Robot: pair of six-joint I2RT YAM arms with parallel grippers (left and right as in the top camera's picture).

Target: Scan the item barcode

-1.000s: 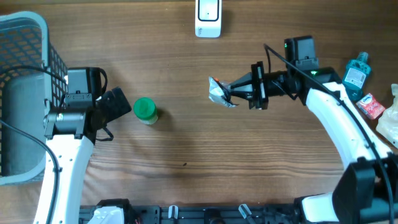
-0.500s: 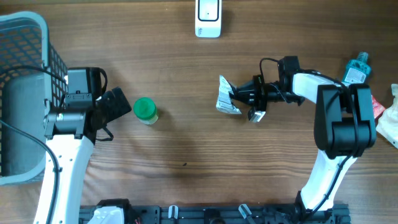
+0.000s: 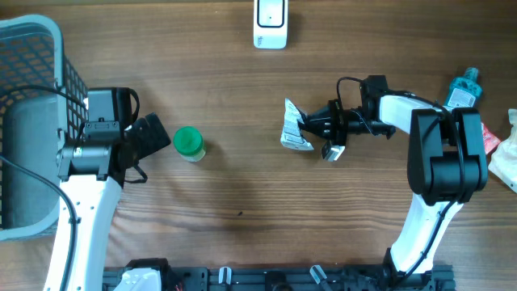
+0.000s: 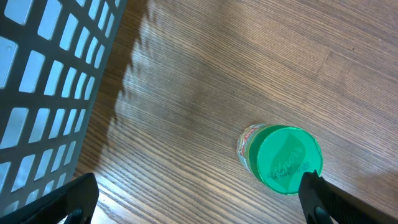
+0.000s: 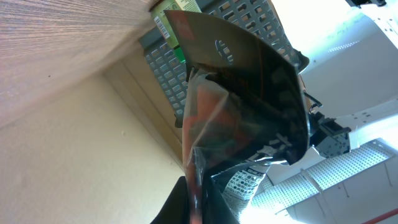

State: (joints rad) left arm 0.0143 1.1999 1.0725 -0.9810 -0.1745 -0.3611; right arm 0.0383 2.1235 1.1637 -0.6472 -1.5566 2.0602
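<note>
The foil packet (image 3: pixel 292 129) sits pinched in the right gripper (image 3: pixel 308 128), whose fingers are closed tight on its crumpled end. It is over the middle of the desk (image 3: pixel 242 190), a little toward the right edge. Seen from the wrist the packet (image 5: pixel 249 106) is dark and glossy, with wrinkled clear film at the clamped end. Whether its lower corner touches the wood I cannot tell.

At the middle of the far edge lies a white scanner (image 3: pixel 270 23), well apart from the packet.

Toward the left edge a jar with a green lid (image 3: pixel 188 143) stands upright on the wood. The left gripper (image 3: pixel 153 137) is just beside it with its fingers spread wide, holding nothing. In the left wrist view the lid (image 4: pixel 287 159) sits partly behind the right fingertip but well clear of the left.

A grey mesh basket (image 3: pixel 50 31) fills the far left corner.

Along the right edge stand a blue bottle (image 3: pixel 463 92) and, nearer, a red packet (image 3: pixel 483 137), with pale things cut off at the very edge.

The desk is brown wood with a fine straight grain running side to side, matte and evenly lit. Past the packet the right wrist camera catches the mesh basket and the room: a cream wall and bright white fittings.
</note>
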